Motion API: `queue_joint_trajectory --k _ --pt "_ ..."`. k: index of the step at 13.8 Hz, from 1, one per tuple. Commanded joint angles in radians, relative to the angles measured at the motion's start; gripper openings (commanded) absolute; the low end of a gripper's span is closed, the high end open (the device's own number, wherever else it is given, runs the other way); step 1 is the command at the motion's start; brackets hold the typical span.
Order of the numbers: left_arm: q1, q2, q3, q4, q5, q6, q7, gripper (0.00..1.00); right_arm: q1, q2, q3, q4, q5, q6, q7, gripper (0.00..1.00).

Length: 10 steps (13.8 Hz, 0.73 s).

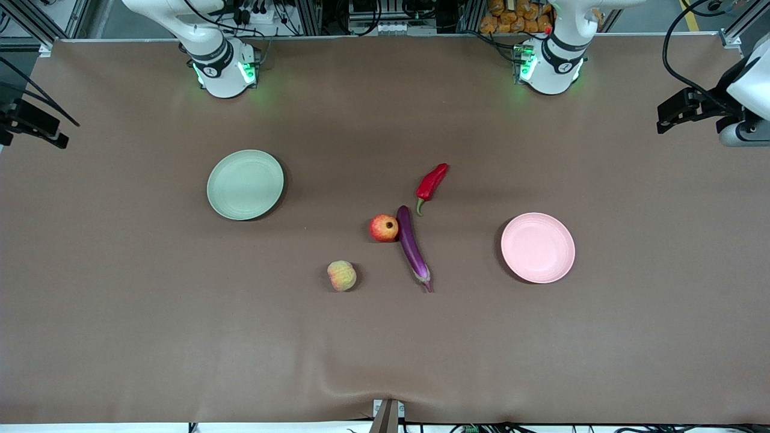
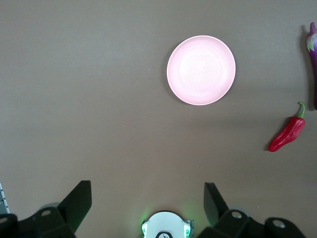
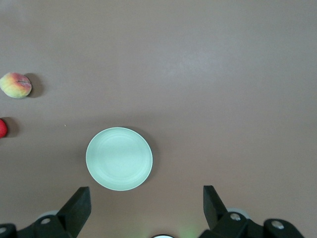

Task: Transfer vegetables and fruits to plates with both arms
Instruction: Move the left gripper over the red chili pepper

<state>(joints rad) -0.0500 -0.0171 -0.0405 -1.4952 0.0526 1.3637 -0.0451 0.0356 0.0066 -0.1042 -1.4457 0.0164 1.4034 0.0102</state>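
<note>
Front view: eggplant mid-table, touching pomegranate; glossy, likely slippery (grip mid-body). Left gripper above pink plate, right gripper above green plate; both jaws spread, empty.

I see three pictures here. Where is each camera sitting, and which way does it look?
Front view: high across the table, facing both arm bases; shows green plate, pink plate, chili, eggplant, pomegranate, peach.
Left wrist view: on the left arm, looking down; open left gripper at the edge, pink plate, chili.
Right wrist view: looking down past the open right gripper at the green plate, peach.
Each wrist view shares its plate with the front view.
</note>
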Motion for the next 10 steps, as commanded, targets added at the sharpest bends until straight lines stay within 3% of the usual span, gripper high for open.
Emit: queue_joint_trajectory --k 1,5,10 --pt "0.01 0.006 0.001 0.019 -0.022 -0.021 0.04 1.0 -0.014 -0.014 0.006 -0.021 0.011 0.011 -0.006 1.0" --pt "-0.007 0.012 -0.002 0.021 -0.025 -0.021 0.03 1.0 -0.005 0.001 0.009 -0.007 0.008 0.023 -0.006 1.0" --pt "-0.089 0.135 -0.068 0.05 -0.023 -0.017 -0.082 1.0 -0.005 0.003 0.011 -0.01 0.013 0.015 -0.003 1.0"
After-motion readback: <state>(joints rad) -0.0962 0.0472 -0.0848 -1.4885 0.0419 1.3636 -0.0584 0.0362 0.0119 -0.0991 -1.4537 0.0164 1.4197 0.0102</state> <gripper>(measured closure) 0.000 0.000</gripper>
